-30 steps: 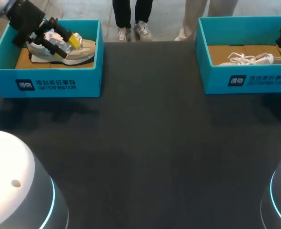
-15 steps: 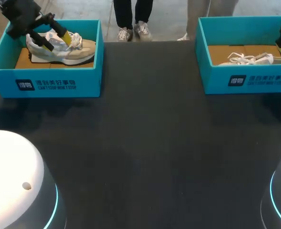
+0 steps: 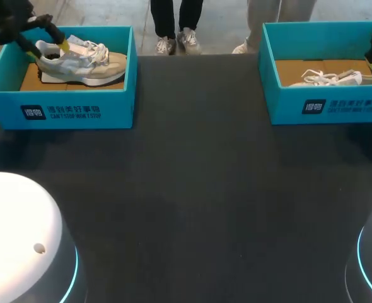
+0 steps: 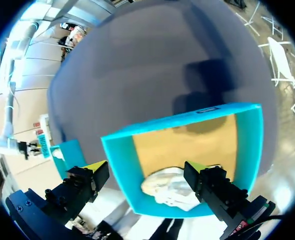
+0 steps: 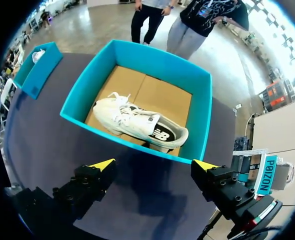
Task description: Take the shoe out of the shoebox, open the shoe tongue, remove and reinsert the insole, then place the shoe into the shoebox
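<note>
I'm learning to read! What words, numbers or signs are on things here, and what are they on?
On the left shoebox, front wall: a dark logo square beside dark print, too small to read for sure.
On the right shoebox, front wall: the same kind of label, too small to read.
On the white shoe: a mark on its side, too blurred to read.
On the beige shoe in the right shoebox: "NB" on the insole.
Numbers: none.
</note>
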Controlling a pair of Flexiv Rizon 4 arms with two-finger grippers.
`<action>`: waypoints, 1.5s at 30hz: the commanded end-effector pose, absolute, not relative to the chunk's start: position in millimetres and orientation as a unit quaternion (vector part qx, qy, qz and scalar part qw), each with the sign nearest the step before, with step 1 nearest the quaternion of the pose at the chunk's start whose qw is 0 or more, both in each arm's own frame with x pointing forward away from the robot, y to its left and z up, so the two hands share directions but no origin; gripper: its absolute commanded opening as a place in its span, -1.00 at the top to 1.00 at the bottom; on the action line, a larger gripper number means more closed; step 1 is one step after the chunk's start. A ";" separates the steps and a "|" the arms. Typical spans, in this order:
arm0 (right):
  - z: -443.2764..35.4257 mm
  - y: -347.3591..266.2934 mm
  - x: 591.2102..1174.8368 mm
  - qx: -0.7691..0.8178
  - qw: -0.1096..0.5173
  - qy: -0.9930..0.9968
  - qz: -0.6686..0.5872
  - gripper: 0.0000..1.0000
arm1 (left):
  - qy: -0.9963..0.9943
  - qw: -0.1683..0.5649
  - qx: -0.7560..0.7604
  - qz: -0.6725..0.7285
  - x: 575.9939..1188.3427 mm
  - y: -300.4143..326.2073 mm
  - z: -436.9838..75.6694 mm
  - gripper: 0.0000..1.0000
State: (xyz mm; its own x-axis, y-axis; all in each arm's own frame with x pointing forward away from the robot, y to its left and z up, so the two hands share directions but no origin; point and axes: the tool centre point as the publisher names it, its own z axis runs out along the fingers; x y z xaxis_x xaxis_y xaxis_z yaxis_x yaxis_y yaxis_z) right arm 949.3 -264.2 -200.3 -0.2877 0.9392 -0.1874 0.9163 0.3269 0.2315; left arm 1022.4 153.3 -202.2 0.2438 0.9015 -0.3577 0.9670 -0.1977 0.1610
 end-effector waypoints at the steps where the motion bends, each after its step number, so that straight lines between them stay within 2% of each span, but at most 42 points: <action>1: -200.4 -264.4 949.3 0.578 0.146 0.802 0.040 -1.00 | 0.611 0.158 0.771 -0.092 1043.8 172.3 -202.6 -1.00; 20: -200.4 -264.4 949.3 0.578 0.146 0.802 0.040 -1.00 | 0.631 0.071 0.772 -0.015 1145.7 257.6 -241.1 -1.00; 30: -200.4 -264.4 949.3 0.578 0.146 0.802 0.040 -1.00 | 0.633 0.040 0.773 -0.006 1179.1 274.4 -249.9 -1.00; 45: -200.4 -264.4 949.3 0.578 0.146 0.802 0.040 -1.00 | 0.623 0.042 0.781 0.002 1216.5 280.5 -284.9 -1.00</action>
State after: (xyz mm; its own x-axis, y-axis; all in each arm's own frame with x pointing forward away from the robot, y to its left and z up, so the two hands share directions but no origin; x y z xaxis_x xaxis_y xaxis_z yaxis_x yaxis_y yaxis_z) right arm 949.2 -264.2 -200.1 -0.2875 0.9392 -0.1879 0.9163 0.3268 0.2316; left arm 1203.3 280.3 -279.5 0.2191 0.9748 -0.0416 0.9688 -0.2123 0.1278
